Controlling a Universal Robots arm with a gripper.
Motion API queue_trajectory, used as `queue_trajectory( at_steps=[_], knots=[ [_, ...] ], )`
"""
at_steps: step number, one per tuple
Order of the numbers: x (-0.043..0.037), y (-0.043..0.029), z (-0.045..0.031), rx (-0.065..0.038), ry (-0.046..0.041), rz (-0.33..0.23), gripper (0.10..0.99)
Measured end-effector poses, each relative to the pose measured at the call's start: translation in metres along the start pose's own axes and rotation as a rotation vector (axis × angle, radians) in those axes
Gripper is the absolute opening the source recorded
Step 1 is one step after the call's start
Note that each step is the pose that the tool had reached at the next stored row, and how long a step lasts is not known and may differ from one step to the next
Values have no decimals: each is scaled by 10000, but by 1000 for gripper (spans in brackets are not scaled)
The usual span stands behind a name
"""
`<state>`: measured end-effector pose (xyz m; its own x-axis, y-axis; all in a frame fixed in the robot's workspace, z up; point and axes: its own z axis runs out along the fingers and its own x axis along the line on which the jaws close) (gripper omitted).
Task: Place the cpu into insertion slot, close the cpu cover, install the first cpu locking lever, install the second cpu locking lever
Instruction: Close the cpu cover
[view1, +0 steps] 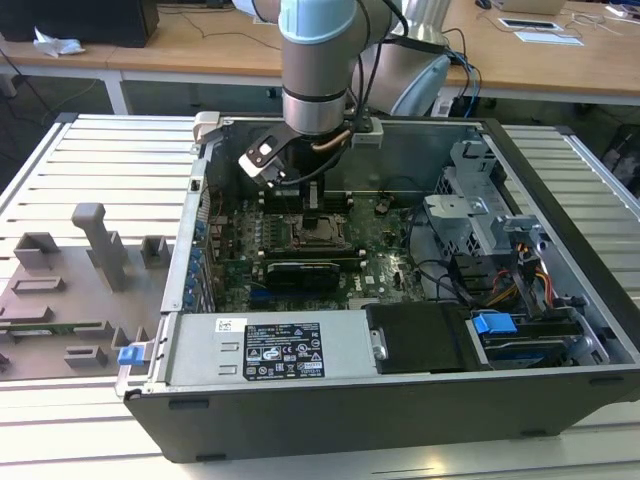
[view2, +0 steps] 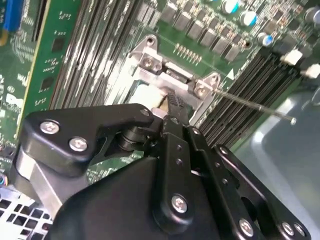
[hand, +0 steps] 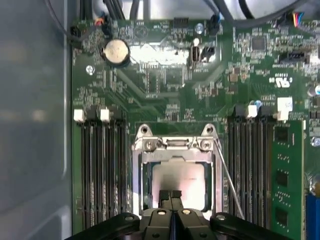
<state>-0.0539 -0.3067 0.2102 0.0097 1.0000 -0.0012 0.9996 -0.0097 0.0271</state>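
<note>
My gripper (hand: 170, 194) is pinched shut on nothing I can see, tips at the cpu cover (hand: 175, 157) edge w/ the cpu (hand: 179, 177) seated in the insertion slot (hand: 145, 145), so a sideways slip could scrape the chip or snag the free locking lever (hand: 227, 175).

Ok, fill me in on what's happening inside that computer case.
The robot arm reaches down into the open case. Its claw is shut, with the tips over the slot on the motherboard. The cpu already sits in the slot, and the cover appears to lie down around it. One thin lever angles away beside the slot, apparently not latched.
</note>
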Motion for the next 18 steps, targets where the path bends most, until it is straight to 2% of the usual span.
queue_trajectory(
  at_steps=[3, 5, 7, 8, 10, 14, 16, 18],
  knots=[
    [0, 43, -60, 40, 0, -3, 106],
    [0, 66, -164, 66, 0, -2, 106],
    [0, 73, -228, 71, -1, -2, 106],
    [0, 79, -293, 77, -1, -2, 106],
    [0, 85, -372, 81, -1, -1, 106],
    [0, 90, -488, 83, -1, -1, 106],
    [0, 92, -523, 83, -1, -1, 106],
    [0, 95, -602, 84, -1, -1, 106]
  ],
)
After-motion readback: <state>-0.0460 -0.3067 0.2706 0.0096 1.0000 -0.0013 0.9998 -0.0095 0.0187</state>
